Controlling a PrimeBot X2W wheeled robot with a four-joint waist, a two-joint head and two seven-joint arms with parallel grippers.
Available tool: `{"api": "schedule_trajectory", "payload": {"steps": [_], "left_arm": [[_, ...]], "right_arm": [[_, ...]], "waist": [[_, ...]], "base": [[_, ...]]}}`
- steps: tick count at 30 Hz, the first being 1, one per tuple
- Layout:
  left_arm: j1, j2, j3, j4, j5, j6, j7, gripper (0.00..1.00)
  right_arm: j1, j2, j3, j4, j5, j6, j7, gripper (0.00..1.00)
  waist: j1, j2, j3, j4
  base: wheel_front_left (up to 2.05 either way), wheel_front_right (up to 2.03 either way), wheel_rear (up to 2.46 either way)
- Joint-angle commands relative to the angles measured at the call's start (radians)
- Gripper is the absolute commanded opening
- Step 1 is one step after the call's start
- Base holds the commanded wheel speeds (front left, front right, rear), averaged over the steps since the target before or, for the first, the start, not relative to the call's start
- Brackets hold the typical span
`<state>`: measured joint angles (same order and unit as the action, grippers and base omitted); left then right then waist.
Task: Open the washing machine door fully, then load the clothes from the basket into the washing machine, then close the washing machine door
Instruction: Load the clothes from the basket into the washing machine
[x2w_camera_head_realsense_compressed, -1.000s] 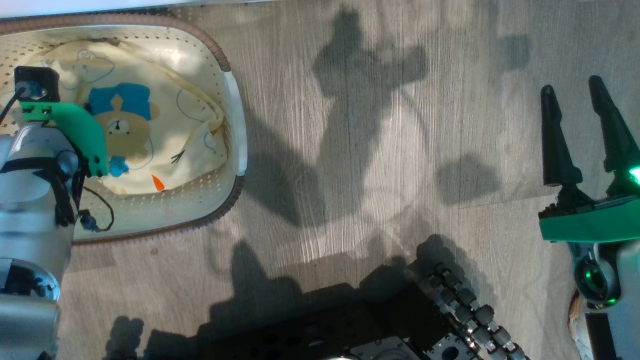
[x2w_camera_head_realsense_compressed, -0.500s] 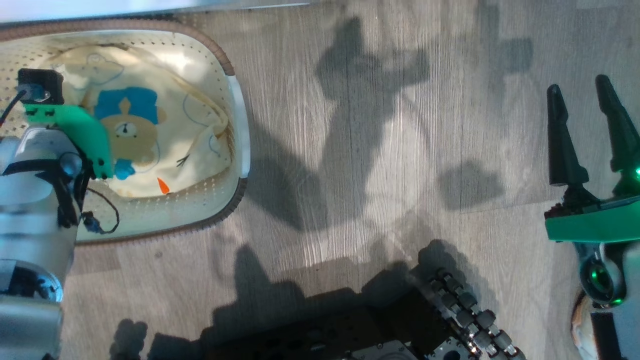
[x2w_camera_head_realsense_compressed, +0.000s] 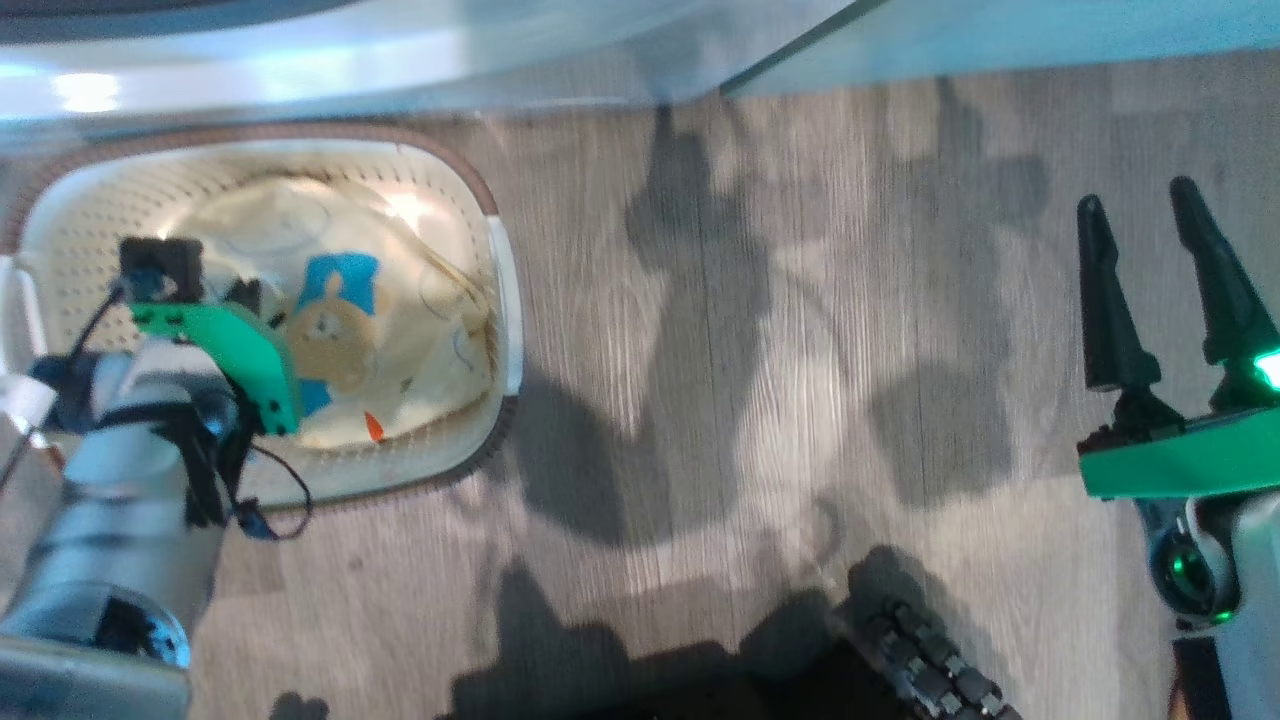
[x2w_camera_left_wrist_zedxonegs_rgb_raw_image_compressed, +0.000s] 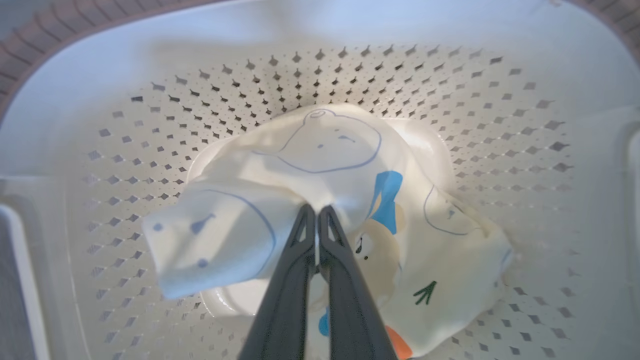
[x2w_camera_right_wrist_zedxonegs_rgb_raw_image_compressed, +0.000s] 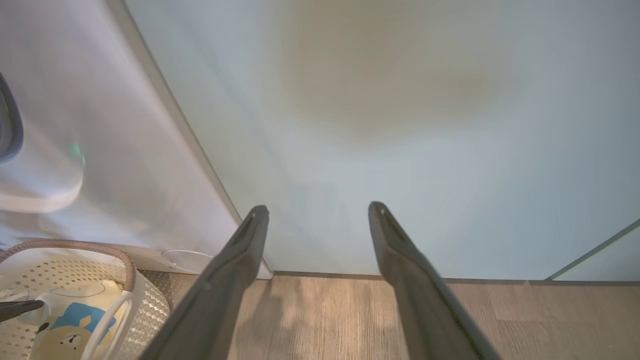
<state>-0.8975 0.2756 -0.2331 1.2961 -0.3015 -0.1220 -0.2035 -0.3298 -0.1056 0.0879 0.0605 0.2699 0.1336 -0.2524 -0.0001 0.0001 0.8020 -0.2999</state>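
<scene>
Your left pincer (x2w_camera_left_wrist_zedxonegs_rgb_raw_image_compressed: 316, 209) pinches the clothes (x2w_camera_left_wrist_zedxonegs_rgb_raw_image_compressed: 330, 145) inside the basket (x2w_camera_left_wrist_zedxonegs_rgb_raw_image_compressed: 350, 30), on the left. The basket's long side runs left to right. Your right pincer (x2w_camera_head_realsense_compressed: 1137, 195) stands open, well apart.

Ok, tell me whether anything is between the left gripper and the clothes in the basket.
Nothing visible. The left gripper is shut right on a fold of the clothes inside the basket; no other thing lies over them.

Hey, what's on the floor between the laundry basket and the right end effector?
Only bare wood-grain floor with shadows, in the head view, separates the basket from the right end effector.
</scene>
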Motion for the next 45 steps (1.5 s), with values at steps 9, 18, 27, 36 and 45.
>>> {"api": "schedule_trajectory", "payload": {"steps": [9,18,27,36,45], "left_arm": [[0.163,-0.029,0.003,-0.082,-0.107,-0.008,-0.056,0.0],[0.323,-0.021,0.0,-0.318,-0.217,-0.008,-0.058,0.0],[0.498,-0.002,0.069,-0.577,-0.252,-0.009,-0.058,0.0],[0.62,-0.014,0.152,-0.781,-0.24,-0.009,-0.058,0.0],[0.703,-0.015,0.201,-0.937,-0.252,-0.009,-0.058,0.0]], "right_arm": [[0.096,-0.013,0.011,0.014,0.01,-0.003,-0.009,1.0],[0.156,-0.014,0.002,0.034,0.016,-0.003,-0.009,1.0],[0.221,-0.02,-0.003,0.047,0.021,-0.003,-0.009,1.0],[0.301,-0.026,-0.033,0.051,0.027,-0.003,-0.009,1.0],[0.346,-0.022,-0.038,0.049,0.029,-0.003,-0.009,1.0]], "waist": [[0.0001,-0.0001,-0.223,0.034],[0.0001,-0.0001,-0.372,0.06],[0.0001,-0.0001,-0.519,0.089],[0.0001,-0.0001,-0.636,0.119],[0.0001,-0.0001,-0.703,0.125]], "base": [[0.0,0.0,0.0],[0.0,0.0,0.0],[0.0,0.0,0.0],[0.0,0.0,0.0],[0.0,0.0,0.0]]}}
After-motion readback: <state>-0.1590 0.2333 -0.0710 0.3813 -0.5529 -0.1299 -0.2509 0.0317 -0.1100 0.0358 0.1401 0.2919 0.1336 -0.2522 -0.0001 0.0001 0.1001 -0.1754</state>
